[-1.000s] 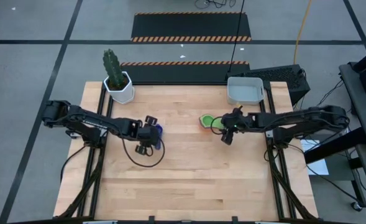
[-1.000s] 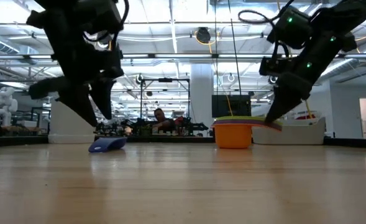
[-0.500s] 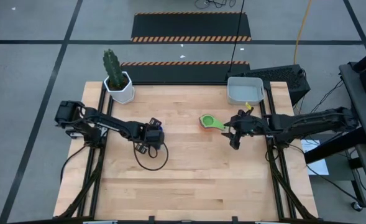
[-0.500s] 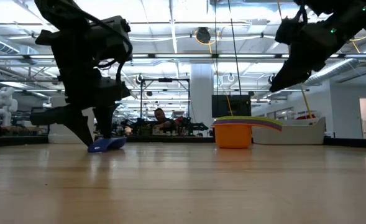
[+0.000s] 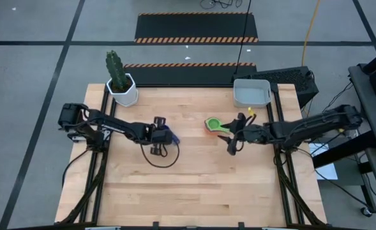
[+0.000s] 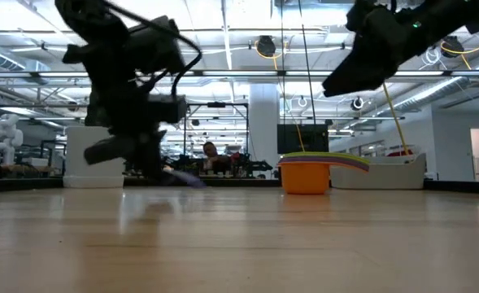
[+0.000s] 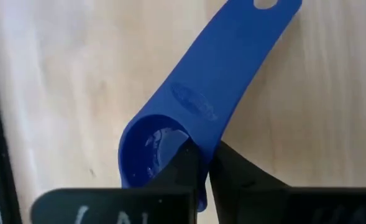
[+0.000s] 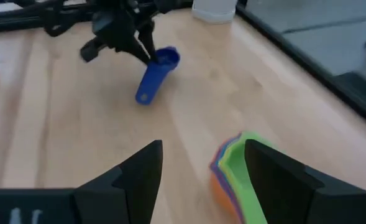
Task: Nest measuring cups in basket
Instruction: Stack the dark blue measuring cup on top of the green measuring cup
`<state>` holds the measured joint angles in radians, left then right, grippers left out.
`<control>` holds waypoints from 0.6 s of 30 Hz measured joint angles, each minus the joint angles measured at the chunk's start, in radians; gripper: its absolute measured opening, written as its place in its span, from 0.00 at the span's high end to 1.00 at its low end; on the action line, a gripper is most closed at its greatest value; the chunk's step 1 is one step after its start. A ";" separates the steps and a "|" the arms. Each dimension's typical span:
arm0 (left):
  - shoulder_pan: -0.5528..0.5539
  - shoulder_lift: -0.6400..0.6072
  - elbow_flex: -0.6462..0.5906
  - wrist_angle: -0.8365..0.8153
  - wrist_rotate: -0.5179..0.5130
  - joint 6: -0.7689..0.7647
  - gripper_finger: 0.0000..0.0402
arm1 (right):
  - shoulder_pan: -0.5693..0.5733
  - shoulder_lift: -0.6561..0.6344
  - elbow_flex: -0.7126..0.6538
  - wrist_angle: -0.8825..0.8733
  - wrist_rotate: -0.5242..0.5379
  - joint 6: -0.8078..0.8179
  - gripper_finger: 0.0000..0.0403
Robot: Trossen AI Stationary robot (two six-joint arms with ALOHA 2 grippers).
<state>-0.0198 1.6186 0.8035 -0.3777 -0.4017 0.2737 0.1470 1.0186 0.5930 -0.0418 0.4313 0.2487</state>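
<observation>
A dark blue measuring cup (image 7: 214, 93) is left of the table's middle, and my left gripper (image 7: 201, 163) is shut on its bowl. The right wrist view shows the same cup (image 8: 155, 74) under that gripper (image 8: 142, 46). Several more measuring cups sit nested in a stack (image 5: 211, 123), orange at the bottom and green on top, standing on the table near its middle. My right gripper (image 8: 201, 180) hovers open above and just right of this stack (image 8: 235, 171), touching nothing. The light grey basket (image 5: 251, 93) stands at the far right corner. My left gripper pinches the wall of the blue cup's bowl (image 7: 192, 146), one finger inside the bowl and one outside. The fingers come from above, slanting down from the table's left. The handle (image 8: 146, 90) points away from the fingers toward the near right; whether its end rests on the table I cannot tell.
A white hexagonal pot with a cactus (image 5: 121, 86) stands at the far left corner. A black cable of the left arm loops in the air beside the left gripper. Bare wood (image 5: 200, 185) fills the near half of the table.
My left gripper has come down and toward the table's right, then shut on the blue cup's bowl; the cup has shifted a little to the right with it. My right gripper has risen away from the nested stack, which stays in place.
</observation>
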 joint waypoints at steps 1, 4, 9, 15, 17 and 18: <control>0.000 0.000 0.017 -0.002 -0.003 -0.015 0.94 | 0.007 0.026 0.018 0.003 0.019 -0.012 0.45; 0.000 -0.001 0.085 -0.013 -0.022 -0.044 0.92 | 0.026 0.109 0.070 0.006 0.062 -0.066 0.45; 0.002 -0.001 0.238 -0.008 -0.013 -0.118 0.97 | 0.089 0.229 0.129 0.020 0.126 -0.264 0.45; 0.001 -0.002 0.364 0.057 -0.001 -0.152 0.94 | 0.191 0.208 0.137 -0.017 0.337 -0.358 0.45; 0.000 -0.002 0.380 0.114 -0.001 -0.152 0.94 | 0.232 0.157 0.137 -0.052 0.445 -0.356 0.45; 0.000 -0.002 0.385 0.144 -0.001 -0.151 0.95 | 0.254 0.127 0.138 -0.080 0.490 -0.346 0.45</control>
<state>-0.0200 1.6165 1.1887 -0.2332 -0.4026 0.1223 0.4007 1.1455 0.7311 -0.1216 0.9212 -0.0971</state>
